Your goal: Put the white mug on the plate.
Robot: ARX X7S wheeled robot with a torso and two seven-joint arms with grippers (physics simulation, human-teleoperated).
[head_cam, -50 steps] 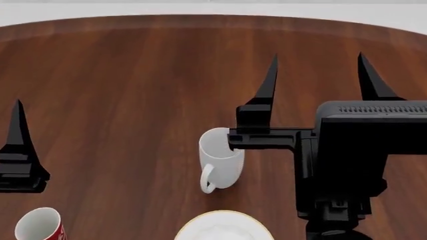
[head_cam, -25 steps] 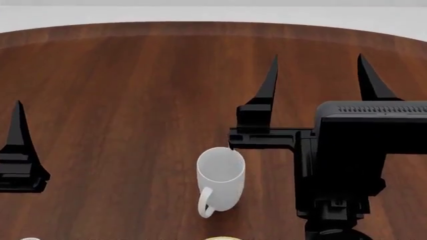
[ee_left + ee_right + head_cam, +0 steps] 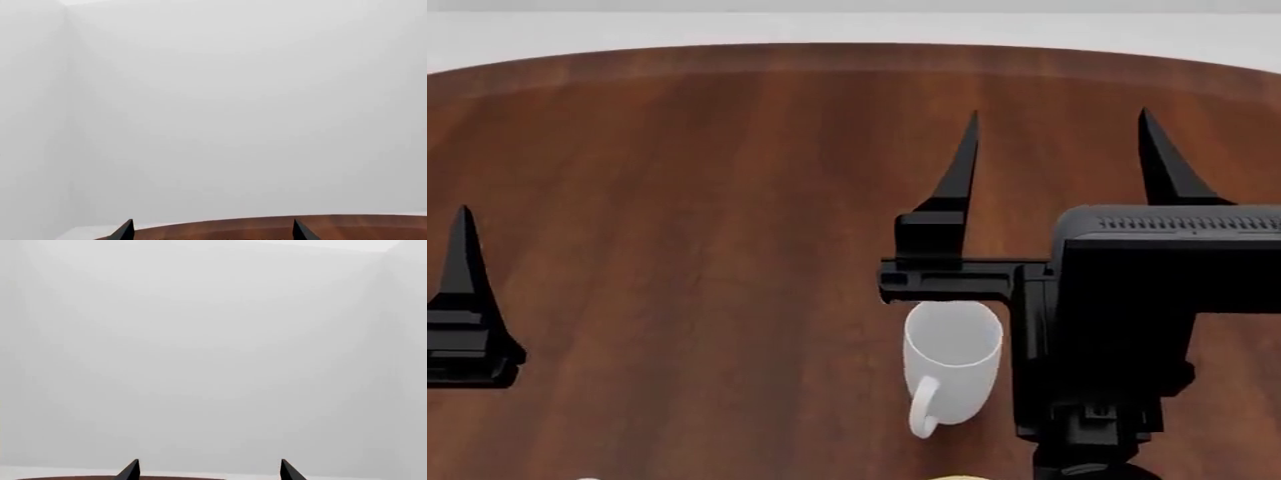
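From my head view, my right claw (image 3: 1054,150) is spread wide, holding nothing, over the brown table (image 3: 694,200). The white mug (image 3: 952,365) stands upright nearer me than those fingertips, under the claw's base, handle toward me. Only one finger of my left claw (image 3: 465,260) shows here. My left wrist view shows its tips (image 3: 125,230) apart, empty. My right wrist view shows two parted tips (image 3: 131,471) before a pale wall.
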